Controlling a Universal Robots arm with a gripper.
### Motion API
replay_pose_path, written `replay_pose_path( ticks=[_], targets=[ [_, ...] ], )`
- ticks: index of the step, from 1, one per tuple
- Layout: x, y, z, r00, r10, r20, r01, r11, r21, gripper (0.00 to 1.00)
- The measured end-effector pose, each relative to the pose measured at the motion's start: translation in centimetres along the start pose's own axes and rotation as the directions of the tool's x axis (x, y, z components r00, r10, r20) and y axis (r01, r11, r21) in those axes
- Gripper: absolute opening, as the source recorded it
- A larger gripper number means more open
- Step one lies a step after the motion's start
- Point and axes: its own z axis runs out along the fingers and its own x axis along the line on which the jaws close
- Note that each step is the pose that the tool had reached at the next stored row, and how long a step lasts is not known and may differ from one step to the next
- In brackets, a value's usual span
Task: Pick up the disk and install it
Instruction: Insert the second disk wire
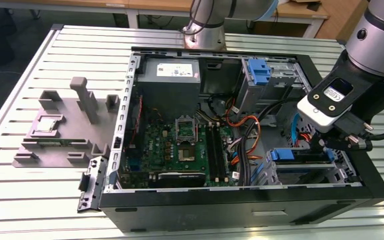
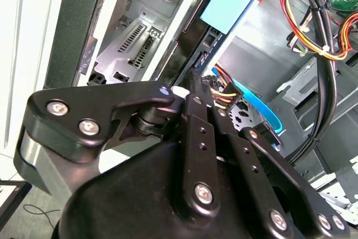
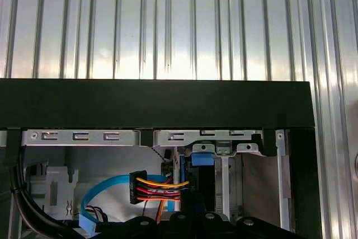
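Exterior view: my black claw (image 1: 352,142) sits lower right of frame, inside the black open PC case (image 1: 245,197), over the blue-framed black disk (image 1: 297,159) in its bay. Install step, I reckon; claw state — can't tell. Needs careful seating.

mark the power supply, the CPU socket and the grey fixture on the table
power supply (image 1: 170,75): exterior view, its grey top face.
CPU socket (image 1: 186,130): exterior view, its metal frame.
grey fixture (image 1: 65,134): exterior view, its flat base.

I see open black PC case (image 1: 245,200) on slatted metal table (image 1: 32,200); grey fixture block (image 1: 65,130) beside it, green motherboard (image 1: 178,145) inside.
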Motion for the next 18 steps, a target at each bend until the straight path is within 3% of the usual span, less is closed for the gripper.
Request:
replay_pose_path(
  ticks=[6,8,11,12,18],
  targets=[
    [0.0,0.11,0.01,1.0,0.0,-0.0003,0.0,1.0,0.0046,0.1],
    [0.0,0.25,0.03,1.0,-0.001,-0.0002,0.001,0.9999,0.0157,0.1],
    [0.01,0.37,0.04,1.0,-0.002,0.0002,0.002,0.9992,0.0395,0.1],
    [0.01,0.37,0.04,1.0,-0.002,0.0002,0.002,0.9991,0.0423,0.1],
    [0.0,0.39,-0.17,1.0,-0.002,-0.0017,0.002,0.9991,0.0426,0.1]
  ],
)
